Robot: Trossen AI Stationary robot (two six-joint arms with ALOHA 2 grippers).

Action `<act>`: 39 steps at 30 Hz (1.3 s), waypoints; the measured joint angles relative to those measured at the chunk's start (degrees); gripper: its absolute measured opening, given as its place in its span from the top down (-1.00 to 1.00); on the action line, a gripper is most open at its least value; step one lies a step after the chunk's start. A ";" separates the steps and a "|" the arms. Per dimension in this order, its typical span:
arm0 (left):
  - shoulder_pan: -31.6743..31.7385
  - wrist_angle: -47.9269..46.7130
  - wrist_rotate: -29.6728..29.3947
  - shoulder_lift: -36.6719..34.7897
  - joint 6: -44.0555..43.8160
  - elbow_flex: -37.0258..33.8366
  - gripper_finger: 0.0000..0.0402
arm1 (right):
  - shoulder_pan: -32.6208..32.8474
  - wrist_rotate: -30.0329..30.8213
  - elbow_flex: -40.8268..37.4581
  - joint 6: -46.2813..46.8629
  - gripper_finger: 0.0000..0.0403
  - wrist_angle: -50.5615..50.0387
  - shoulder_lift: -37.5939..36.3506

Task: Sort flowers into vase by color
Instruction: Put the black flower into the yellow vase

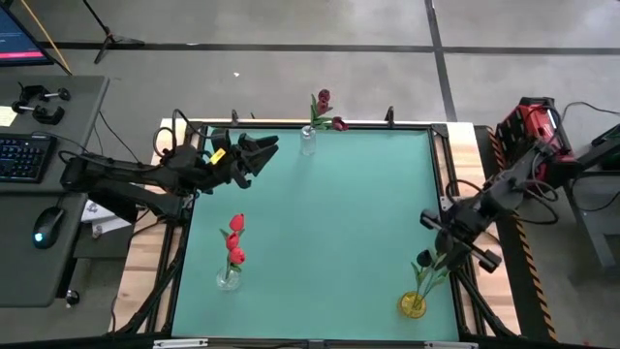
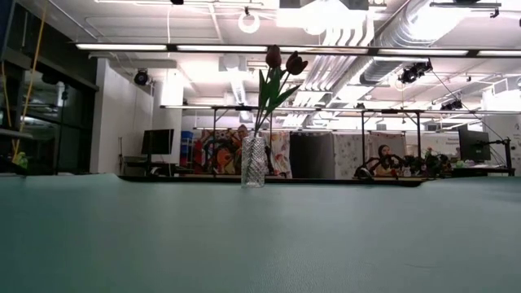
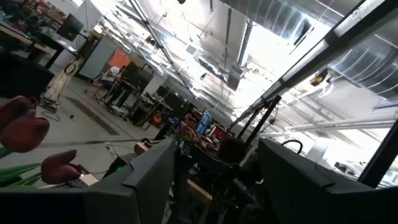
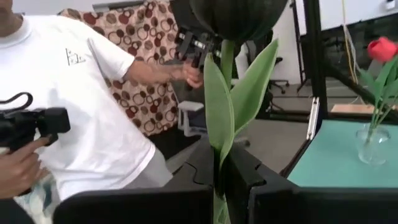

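While your right gripper (image 4: 219,180) was squeezed tight on the green stem of a near-black flower (image 1: 424,260), it sat right over the small yellow vase (image 1: 413,305) at the near right corner of the green table (image 1: 329,223). Three bright red flowers (image 1: 235,239) already stood in the clear glass vase (image 1: 229,281) at the near left, and two dark maroon flowers (image 2: 282,60) in the clear ribbed glass vase (image 2: 253,163) at the far edge. Your left gripper (image 1: 260,152) waited at the far left with its fingers apart, so I think only this last flower was left.
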 joint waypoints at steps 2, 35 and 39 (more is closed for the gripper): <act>0.00 0.01 -0.04 0.00 -0.04 0.02 -0.08 | 0.59 0.00 0.00 -0.08 1.00 -0.79 0.21; 0.00 -0.44 -0.79 0.00 -1.55 0.02 -0.08 | 6.16 8.43 0.07 3.44 0.88 -3.01 5.73; 0.00 -0.48 -0.79 0.00 -1.55 0.02 -0.08 | 6.16 4.95 0.07 3.35 0.87 -3.56 5.70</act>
